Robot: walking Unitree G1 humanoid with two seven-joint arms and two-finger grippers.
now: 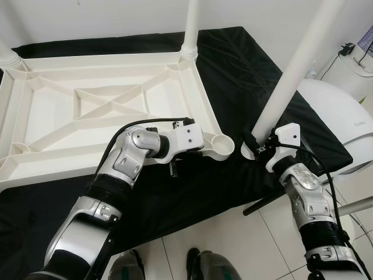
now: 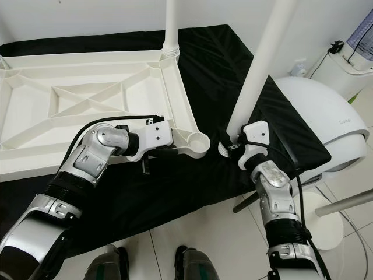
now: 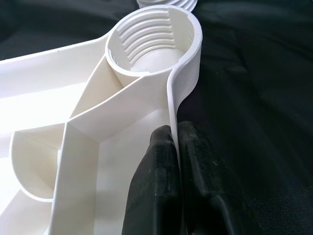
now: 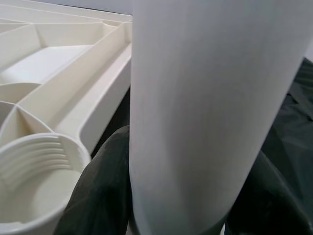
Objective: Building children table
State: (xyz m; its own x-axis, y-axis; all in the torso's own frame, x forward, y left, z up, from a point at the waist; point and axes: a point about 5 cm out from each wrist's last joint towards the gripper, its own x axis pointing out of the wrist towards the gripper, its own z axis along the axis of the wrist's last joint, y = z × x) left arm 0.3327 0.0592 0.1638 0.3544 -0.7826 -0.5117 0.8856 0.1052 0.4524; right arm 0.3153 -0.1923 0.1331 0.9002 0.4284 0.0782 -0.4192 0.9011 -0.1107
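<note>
Nearest the robot, the left gripper point(image 3: 175, 147) was clamped on the thin side rim of the upturned white ribbed plastic tabletop point(image 1: 87, 111), just short of its empty threaded corner socket point(image 1: 222, 146). The right gripper point(image 2: 233, 147) was closed around the long white plastic table leg point(image 1: 291, 76) close to its threaded foot, which was held tilted just above the black cloth point(image 1: 192, 192) just beside that socket. The leg looked light, stiff and smooth, so likely slippery; a low grip near the thread seemed best for steering it. The tabletop looked light enough to slide, hence a hold on its rim. Beyond, another white leg point(image 1: 191, 26) already stood upright in the far corner socket. A white domed appliance point(image 1: 344, 122) and a thin grey rod point(image 1: 355, 205) crowded the right arm's side.
</note>
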